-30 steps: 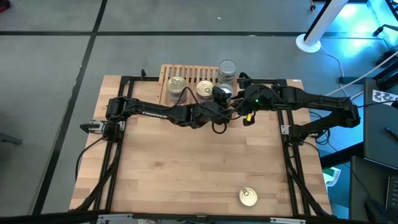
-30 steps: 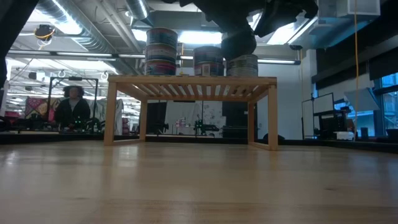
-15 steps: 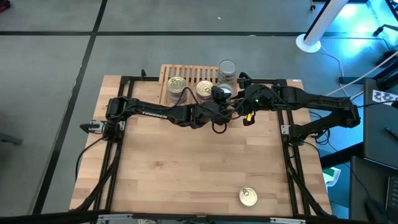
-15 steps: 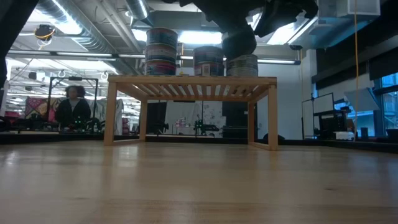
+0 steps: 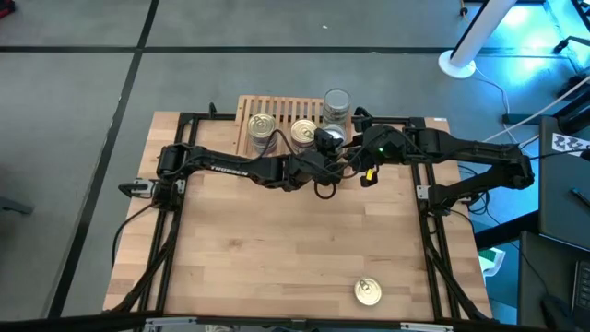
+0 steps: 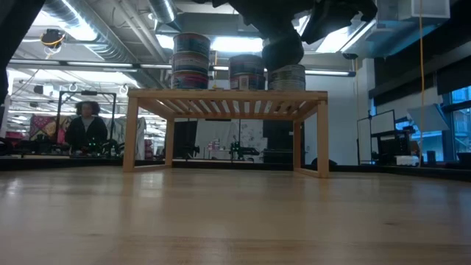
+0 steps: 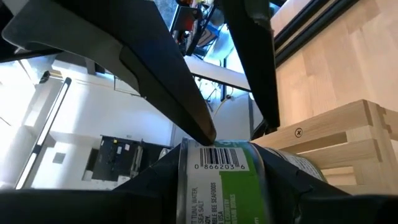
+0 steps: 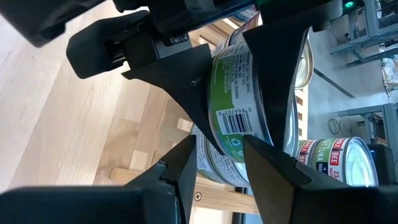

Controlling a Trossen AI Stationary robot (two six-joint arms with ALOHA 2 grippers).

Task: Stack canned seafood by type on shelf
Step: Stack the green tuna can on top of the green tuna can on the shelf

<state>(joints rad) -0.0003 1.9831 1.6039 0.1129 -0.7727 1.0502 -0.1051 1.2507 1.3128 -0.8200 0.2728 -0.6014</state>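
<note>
Tin point(image 8: 239, 87) with a green label hangs between two robot arms at the right front corner of the shelf point(image 5: 277, 106), the low slatted wooden stand at the far edge of the table point(image 5: 277, 258). The left gripper point(image 5: 321, 148) reaches in from the left and the right gripper point(image 5: 343, 143) from the right, and only the left one has its fingers closed against the sides of this one can, which sits above another tin point(image 8: 214, 168) already on the slats. Two gold-lidded stacks point(image 5: 262, 124) point(image 5: 302, 132) stand further left on the stand, a taller silver-lidded stack point(image 5: 336, 101) rises at its back right, and one loose gold-lidded tin point(image 5: 368, 292) waits well apart near the table's front edge. To this onlooker the step looks like a placing or a hand-over, and the delicate part is the release. The right arm should probably draw straight back first while the left keeps the can level, since a sideways pull could twist it. The can should come down flat and centred on a tin of its own kind, lid colour checked first. It should be freed only once it rests there, because the neighbouring stacks stand just beside it and a nudge could topple them.
</note>
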